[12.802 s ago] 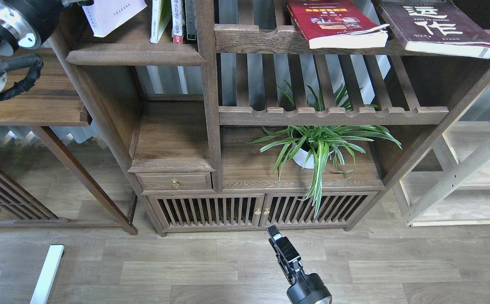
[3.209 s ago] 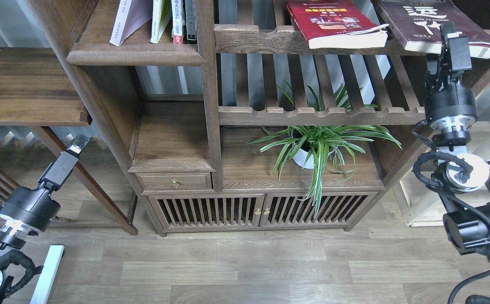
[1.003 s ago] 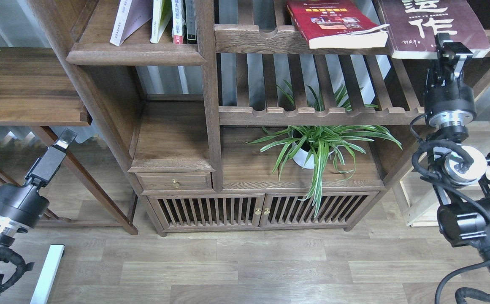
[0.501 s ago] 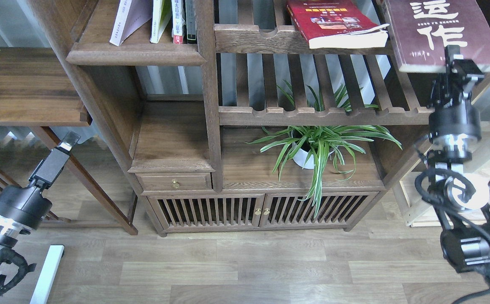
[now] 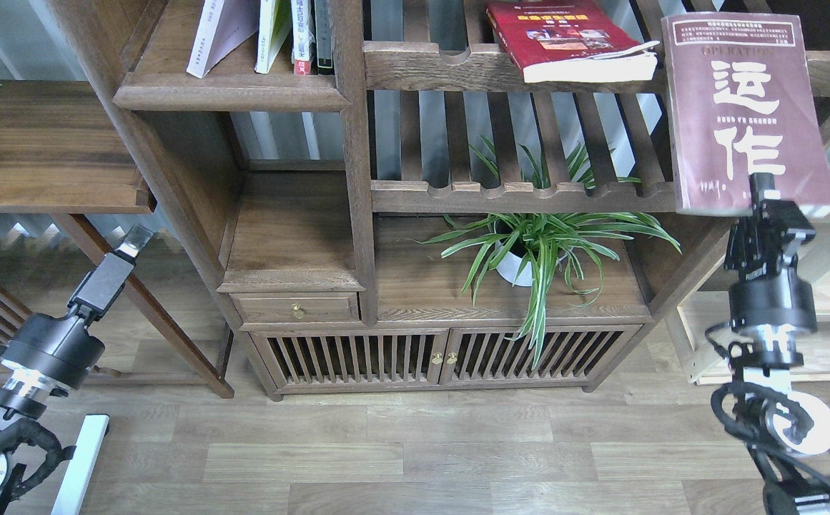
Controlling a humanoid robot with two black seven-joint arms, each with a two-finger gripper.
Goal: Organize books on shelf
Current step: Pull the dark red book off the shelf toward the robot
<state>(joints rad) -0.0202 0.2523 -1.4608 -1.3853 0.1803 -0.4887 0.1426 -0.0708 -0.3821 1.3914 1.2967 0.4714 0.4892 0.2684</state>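
Right tool pinching the maroon book at its lower edge, right of the spider plant; keeping it tilted, carrying toward the shelf. Left tool: grip indiscernible.

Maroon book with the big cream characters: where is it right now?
Head view, right side: the maroon book is tilted, cover up, in front of the slatted rack, held at its bottom edge by the right gripper, right of the red book.
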